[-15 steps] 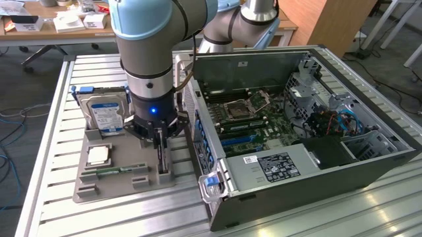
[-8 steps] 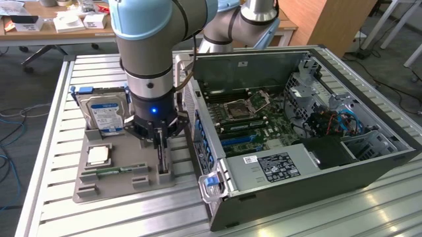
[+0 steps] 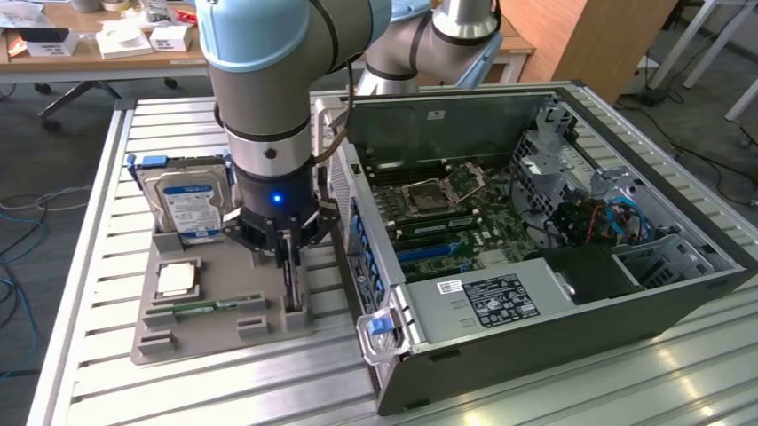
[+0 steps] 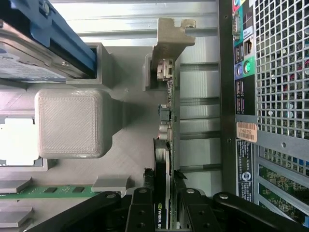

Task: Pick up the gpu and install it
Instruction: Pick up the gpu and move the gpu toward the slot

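Work cell with the card still in its holder. An aluminium slatted table (image 3: pixel 95 382) carries all the parts.

(a) An open computer case (image 3: pixel 533 342) fills the exterior view's right half. It lies with its side off, exposing the motherboard (image 3: pixel 462 213) and a power supply (image 3: pixel 498 297) near the lower wall. In the wrist view its perforated rear panel with ports (image 4: pixel 285 72) runs along one edge, close beside the card.

(b) The robot arm (image 3: pixel 266 89) descends from the upper centre of the exterior view, pointing straight down.

(c) A grey printed fixture tray (image 3: pixel 166 342) sits in the lower left, just beside the case. In the wrist view (image 4: pixel 130 145) its blocks and slots show clearly.

(d) A hard drive (image 3: pixel 190 204) with a blue label stands upright at the tray's far end, and its blue rail shows in the wrist view (image 4: pixel 29 53).

(e) The gpu (image 3: pixel 291 288) stands on edge in the tray slot nearest the case. In the wrist view (image 4: pixel 162 159) its thin edge runs away from the camera to the metal bracket in a grey upright.

(f) The gripper (image 3: pixel 284 244) is directly over the card. In the wrist view (image 4: pixel 163 193) its black fingers (image 4: pixel 140 212) stand narrowly apart, pressed on either face of the gpu, which remains seated in its slot.

(g) A processor (image 3: pixel 177 280) lies flat in a square recess (image 4: pixel 17 140).

(h) A green memory stick (image 3: pixel 213 308) lies in a groove near the tray's front (image 4: pixel 53 190).
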Robot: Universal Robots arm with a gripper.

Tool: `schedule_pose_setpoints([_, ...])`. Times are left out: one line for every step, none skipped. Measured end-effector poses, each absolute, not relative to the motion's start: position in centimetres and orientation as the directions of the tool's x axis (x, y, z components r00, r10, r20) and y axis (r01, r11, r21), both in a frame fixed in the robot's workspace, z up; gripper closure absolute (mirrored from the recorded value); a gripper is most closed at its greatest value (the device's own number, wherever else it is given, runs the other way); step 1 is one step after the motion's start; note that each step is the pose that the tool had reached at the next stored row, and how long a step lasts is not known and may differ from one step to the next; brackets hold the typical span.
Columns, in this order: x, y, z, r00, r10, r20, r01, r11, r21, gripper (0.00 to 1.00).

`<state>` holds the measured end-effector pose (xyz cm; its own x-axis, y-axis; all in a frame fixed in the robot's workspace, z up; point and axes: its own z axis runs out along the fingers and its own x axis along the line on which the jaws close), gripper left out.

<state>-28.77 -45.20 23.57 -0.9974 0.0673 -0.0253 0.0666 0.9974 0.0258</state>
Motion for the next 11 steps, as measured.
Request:
schedule_pose_setpoints([-28.8,-45.2,23.7,-0.997,0.067,-0.025,0.066,0.997,0.026,0.74])
schedule_pose_setpoints([-28.8,-45.2,23.8,-0.997,0.067,-0.025,0.066,0.997,0.026,0.74])
schedule_pose_setpoints([-28.8,-45.2,24.0,-0.997,0.067,-0.025,0.066,0.997,0.026,0.74])
schedule_pose_setpoints([-28.8,-45.2,24.2,-0.997,0.066,-0.025,0.066,0.998,0.026,0.74])
schedule_pose_setpoints([-28.8,-45.2,24.4,-0.997,0.066,-0.025,0.066,0.998,0.026,0.74])
schedule_pose_setpoints([-28.8,-45.2,24.6,-0.998,0.066,-0.025,0.065,0.998,0.025,0.74])
schedule_pose_setpoints([-28.8,-45.2,24.8,-0.998,0.066,-0.025,0.065,0.998,0.026,0.74])
schedule_pose_setpoints([-28.8,-45.2,25.0,-0.998,0.066,-0.025,0.065,0.998,0.026,0.74])
schedule_pose_setpoints([-28.8,-45.2,25.3,-0.998,0.065,-0.025,0.065,0.998,0.025,0.74])
schedule_pose_setpoints([-28.8,-45.2,25.6,-0.998,0.065,-0.025,0.065,0.998,0.026,0.74])
schedule_pose_setpoints([-28.8,-45.2,26.0,-0.998,0.065,-0.025,0.065,0.998,0.026,0.74])
